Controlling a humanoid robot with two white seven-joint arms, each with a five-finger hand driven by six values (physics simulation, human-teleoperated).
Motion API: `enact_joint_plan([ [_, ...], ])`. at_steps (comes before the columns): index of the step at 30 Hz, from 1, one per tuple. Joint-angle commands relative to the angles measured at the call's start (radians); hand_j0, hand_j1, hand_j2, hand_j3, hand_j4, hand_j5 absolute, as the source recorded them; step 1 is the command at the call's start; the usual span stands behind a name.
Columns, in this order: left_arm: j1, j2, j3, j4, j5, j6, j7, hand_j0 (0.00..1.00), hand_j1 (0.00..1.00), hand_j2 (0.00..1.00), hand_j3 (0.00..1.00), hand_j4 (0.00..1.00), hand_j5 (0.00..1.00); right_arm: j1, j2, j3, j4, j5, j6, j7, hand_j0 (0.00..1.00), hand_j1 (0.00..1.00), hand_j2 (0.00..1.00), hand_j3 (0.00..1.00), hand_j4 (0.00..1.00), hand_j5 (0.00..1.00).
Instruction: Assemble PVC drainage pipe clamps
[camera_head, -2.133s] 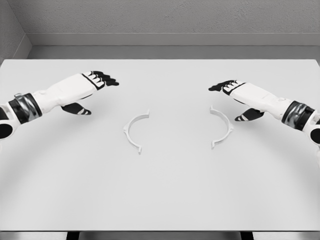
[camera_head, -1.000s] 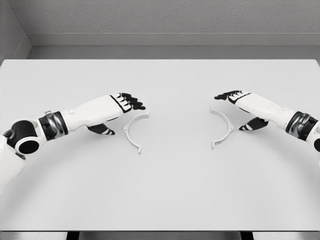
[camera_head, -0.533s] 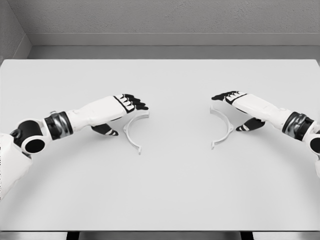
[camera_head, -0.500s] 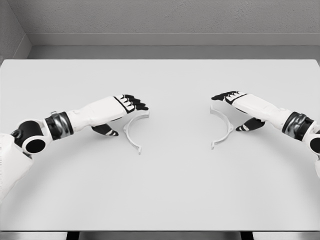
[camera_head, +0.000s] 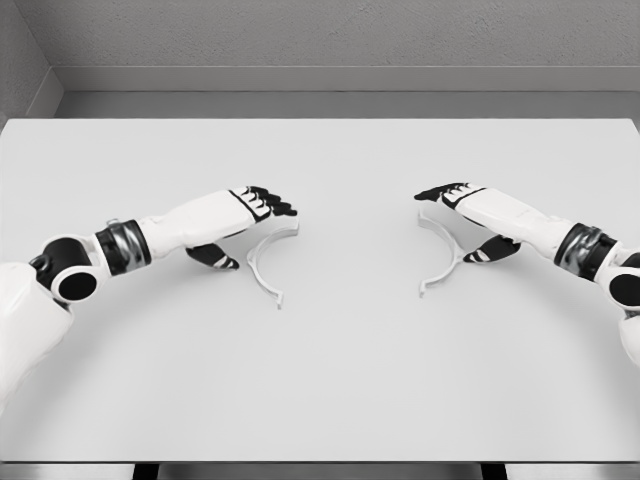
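Two white half-ring clamp pieces lie flat on the pale table (camera_head: 320, 380), well apart, their open sides facing each other; the left clamp half (camera_head: 262, 262) curves with its bulge toward my left side, the right clamp half (camera_head: 447, 255) with its bulge toward my right.

My left hand (camera_head: 245, 213) hangs just over the upper end of the left clamp half, palm down, dark fingers (camera_head: 272, 204) stretched forward and only slightly bent; the thumb (camera_head: 214, 256) drops beneath the palm, near the outer edge of the piece; the hand is loosely spread and grasps nothing, though whether a fingertip grazes the piece I cannot tell.

My left forearm runs back toward the lower left, nearly level with the tabletop, past a dark wrist band to a rounded elbow joint at the picture's left edge.

My right hand (camera_head: 475, 210) mirrors it above the upper end of the right clamp half; its fingers (camera_head: 438, 190) point toward the centre of the table, extended and relaxed, the thumb (camera_head: 488, 252) hanging below just beside the outer curve of the piece; this hand too holds nothing.

My right forearm slants down toward the right edge, wrist band showing.

Behind the table stands a grey wall (camera_head: 320, 35).
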Motion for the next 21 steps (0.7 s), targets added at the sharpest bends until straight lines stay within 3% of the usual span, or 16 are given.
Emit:
enact_joint_plan([
  [1, 0.000, -0.010, 0.001, 0.006, -0.003, 0.002, 0.001, 1.00, 1.00, 1.00, 1.00, 1.00, 1.00, -0.002, 0.001, 0.007, 0.000, -0.006, 0.002, 0.000, 1.00, 1.00, 1.00, 1.00, 1.00, 1.00],
  [21, -0.015, -0.044, 0.001, 0.018, -0.025, 0.002, 0.001, 1.00, 1.00, 1.00, 1.00, 1.00, 1.00, -0.040, 0.018, 0.036, 0.023, -0.003, 0.002, 0.002, 1.00, 1.00, 1.00, 1.00, 1.00, 1.00],
])
